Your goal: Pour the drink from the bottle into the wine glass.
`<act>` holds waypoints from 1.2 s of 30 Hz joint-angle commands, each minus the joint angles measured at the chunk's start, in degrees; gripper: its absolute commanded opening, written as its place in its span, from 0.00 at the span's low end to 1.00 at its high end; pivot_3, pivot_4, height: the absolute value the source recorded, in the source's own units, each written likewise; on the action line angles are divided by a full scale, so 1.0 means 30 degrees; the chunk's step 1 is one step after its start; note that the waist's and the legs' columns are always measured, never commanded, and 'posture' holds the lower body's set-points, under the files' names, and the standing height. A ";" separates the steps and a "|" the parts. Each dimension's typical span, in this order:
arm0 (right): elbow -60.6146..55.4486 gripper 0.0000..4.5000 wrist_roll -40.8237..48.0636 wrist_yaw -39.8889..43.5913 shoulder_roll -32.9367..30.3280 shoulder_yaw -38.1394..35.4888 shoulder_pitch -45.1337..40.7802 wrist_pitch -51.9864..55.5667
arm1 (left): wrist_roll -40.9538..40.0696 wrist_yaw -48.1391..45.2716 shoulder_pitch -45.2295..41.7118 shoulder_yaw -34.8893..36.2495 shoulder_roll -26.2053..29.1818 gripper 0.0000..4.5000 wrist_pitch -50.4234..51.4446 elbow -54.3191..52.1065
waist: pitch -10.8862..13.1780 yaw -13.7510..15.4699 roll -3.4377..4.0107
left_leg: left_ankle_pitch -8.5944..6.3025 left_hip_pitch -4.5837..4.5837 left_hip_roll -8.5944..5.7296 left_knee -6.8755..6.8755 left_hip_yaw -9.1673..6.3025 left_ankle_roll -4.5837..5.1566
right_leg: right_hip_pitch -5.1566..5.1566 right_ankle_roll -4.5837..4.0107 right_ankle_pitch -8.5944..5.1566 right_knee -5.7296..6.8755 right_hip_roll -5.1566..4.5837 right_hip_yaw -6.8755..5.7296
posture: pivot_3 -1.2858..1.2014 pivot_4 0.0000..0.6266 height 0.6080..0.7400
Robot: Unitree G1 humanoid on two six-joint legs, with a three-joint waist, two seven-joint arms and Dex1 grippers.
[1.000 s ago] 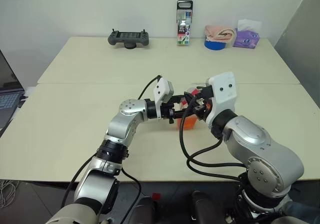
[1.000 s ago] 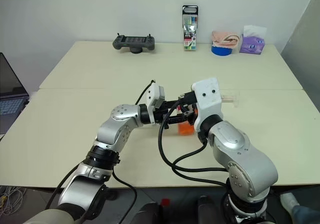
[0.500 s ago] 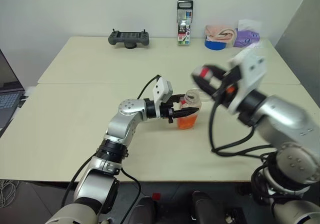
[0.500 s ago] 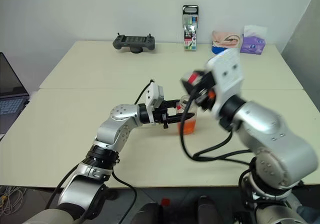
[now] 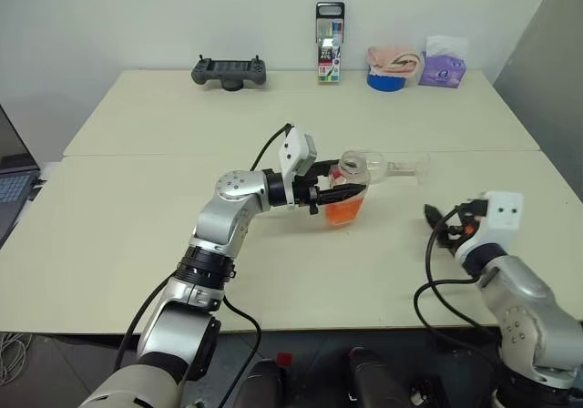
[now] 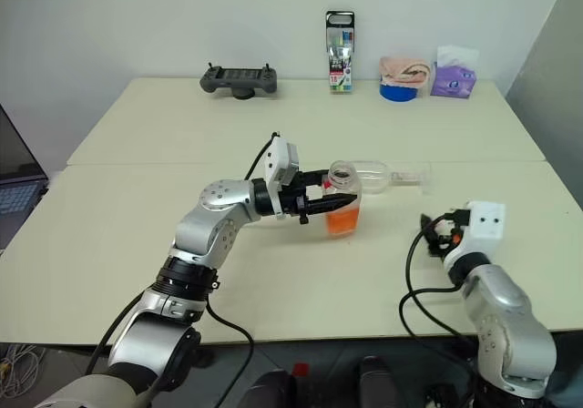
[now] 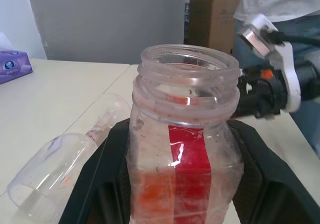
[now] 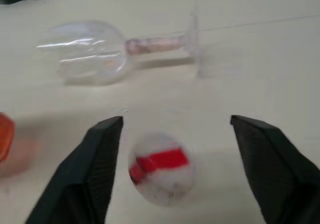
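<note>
**Gripping an uncapped bottle beside a fallen glass**

Head view: the bottle (image 5: 347, 196) is clamped by the left gripper (image 5: 339, 192) mid-table; the wine glass (image 5: 383, 167) lies beside it.

Right wrist view: the right gripper (image 8: 176, 169) is spread wide around a red-and-white cap (image 8: 160, 167), released.

No lettering is legible, not even on the marker case (image 5: 330, 44).

Uncapped bottle (image 7: 186, 149) stands upright at frame centre, clamped between the left gripper's (image 7: 182, 194) black fingers (image 7: 97, 179); wine glass (image 7: 65, 171) lies on its side at lower left on the table (image 7: 50, 94).
</note>
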 commanded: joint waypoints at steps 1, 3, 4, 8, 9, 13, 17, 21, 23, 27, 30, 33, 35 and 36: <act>-0.0070 1.00 -0.0065 -0.0115 -0.0244 0.0333 0.0184 -0.0952 | -0.0154 0.0223 -0.0477 0.0608 0.0168 0.47 -0.0348 -0.0424 | 0.0000 0.0009 0.0000 | 0.0003 0.0001 -0.0004 0.0006 0.0002 0.0002 | 0.0001 -0.0005 0.0003 0.0004 -0.0001 0.0004 | 0.52 0.24 1.00; 0.0227 1.00 -0.0328 -0.0006 -0.0578 0.0573 0.0582 -0.1433 | -0.0104 0.0465 -0.0517 0.0823 0.0238 0.47 -0.0525 -0.0126 | 0.0000 0.0049 0.0000 | 0.0006 0.0003 -0.0006 0.0005 0.0001 0.0004 | 0.0003 -0.0005 0.0003 0.0003 -0.0002 0.0003 | 0.52 0.24 1.00; 0.0292 1.00 -0.0485 0.0076 -0.0858 0.0730 0.0756 -0.1632 | -0.0031 0.0547 -0.0479 0.0926 0.0354 0.47 -0.0628 0.0050 | 0.0000 0.0070 -0.0001 | 0.0005 0.0001 -0.0004 -0.0001 -0.0004 0.0004 | 0.0003 -0.0004 0.0001 -0.0001 -0.0001 -0.0003 | 0.52 0.24 1.00; -0.0030 1.00 -0.0829 -0.0141 -0.1789 0.0926 0.0266 -0.1910 | 0.0160 0.0906 -0.0352 0.1357 0.0878 0.47 -0.0841 0.0525 | 0.0000 0.0048 0.0000 | 0.0005 -0.0004 -0.0003 -0.0019 0.0009 0.0004 | -0.0011 -0.0004 0.0000 -0.0010 -0.0002 0.0010 | 0.52 0.24 1.00; -0.0377 1.00 -0.0800 -0.0038 -0.2166 0.1153 -0.0183 -0.1654 | 0.0149 0.1078 -0.0436 0.1583 0.1027 0.47 -0.0920 0.0766 | 0.0001 0.0049 0.0000 | 0.0005 -0.0003 -0.0002 -0.0017 0.0004 0.0004 | -0.0010 -0.0004 0.0000 -0.0009 -0.0001 0.0005 | 0.52 0.24 1.00; -0.2824 1.00 0.1422 0.1798 -0.3903 0.2826 -0.3078 0.1139 | 0.0188 0.2350 -0.1152 0.3078 0.1852 0.47 -0.1205 0.2199 | 0.0004 -0.0046 0.0003 | 0.0006 0.0006 -0.0004 0.0003 0.0011 0.0003 | -0.0009 -0.0005 0.0002 0.0017 -0.0001 0.0015 | 0.52 0.24 1.00; -0.4697 1.00 0.5457 0.4811 -0.4985 0.5555 -0.6385 0.3873 | 0.0349 0.4329 -0.1739 0.4890 0.3060 0.47 -0.1501 0.4300 | 0.0007 -0.0092 -0.0004 | 0.0008 0.0009 0.0041 -0.0009 -0.0052 0.0009 | -0.0023 -0.0005 -0.0001 0.0053 0.0052 -0.0045 | 0.52 0.24 1.00; -0.2854 1.00 0.6323 0.5268 -0.3079 0.8277 -0.9371 0.3391 | 0.0256 0.8050 -0.2439 0.7035 0.3492 0.47 -0.1380 0.6792 | 0.0006 -0.0081 -0.0006 | 0.0004 0.0013 0.0078 -0.0023 -0.0101 0.0011 | -0.0017 -0.0008 -0.0001 0.0064 0.0073 -0.0098 | 0.52 0.24 1.00; -0.0863 1.00 0.5083 0.4954 -0.1624 1.0140 -1.1010 0.2122 | 0.0330 0.9688 -0.2466 0.7896 0.3500 0.47 -0.1841 0.7325 | 0.0008 -0.0105 -0.0009 | 0.0005 0.0002 0.0071 -0.0002 -0.0072 0.0011 | -0.0034 -0.0021 0.0008 0.0076 0.0063 -0.0071 | 0.52 0.24 1.00; 0.2953 1.00 0.2700 0.3938 0.0272 1.1476 -1.2500 -0.0278 | 0.0441 1.0870 -0.2002 0.8431 0.3485 0.47 -0.2200 0.7661 | -0.0003 0.0117 -0.0039 | 0.0011 -0.0001 0.0054 -0.0003 -0.0091 -0.0004 | -0.0050 -0.0097 0.0056 0.0090 0.0044 -0.0082 | 0.52 0.24 1.00; 0.4040 1.00 0.1633 0.4280 0.0153 1.2090 -1.2730 -0.1479 | 0.0552 1.1479 -0.1866 0.8698 0.3578 0.47 -0.2519 0.8086 | -0.0013 0.0325 -0.0059 | 0.0025 -0.0027 -0.0009 -0.0007 -0.0102 -0.0051 | -0.0054 -0.0106 0.0061 0.0074 -0.0032 -0.0096 | 0.52 0.24 1.00; 0.4396 1.00 0.1295 0.4568 0.0155 1.2095 -1.2776 -0.1946 | 0.1076 1.1631 -0.1660 0.8471 0.3746 0.47 -0.2893 0.8416 | -0.0014 0.0322 -0.0062 | 0.0029 -0.0055 -0.0081 -0.0005 -0.0069 -0.0065 | -0.0061 -0.0100 0.0064 0.0045 -0.0115 -0.0075 | 0.52 0.24 1.00; 0.4513 1.00 0.1207 0.4700 0.0126 1.1974 -1.2772 -0.2072 | 0.1200 1.1611 -0.1572 0.8409 0.3756 0.47 -0.3159 0.8657 | -0.0016 0.0301 -0.0066 | 0.0027 -0.0055 -0.0088 -0.0006 -0.0057 -0.0067 | -0.0060 -0.0097 0.0066 0.0031 -0.0125 -0.0068 | 0.52 0.24 1.00; 0.4491 1.00 0.1174 0.4801 -0.0023 1.1911 -1.2648 -0.2098 | 0.1393 1.1688 -0.1403 0.8334 0.3826 0.47 -0.3370 0.8816 | -0.0016 0.0285 -0.0066 | 0.0027 -0.0052 -0.0083 -0.0010 -0.0060 -0.0067 | -0.0060 -0.0097 0.0066 0.0034 -0.0122 -0.0073 | 0.52 0.24 1.00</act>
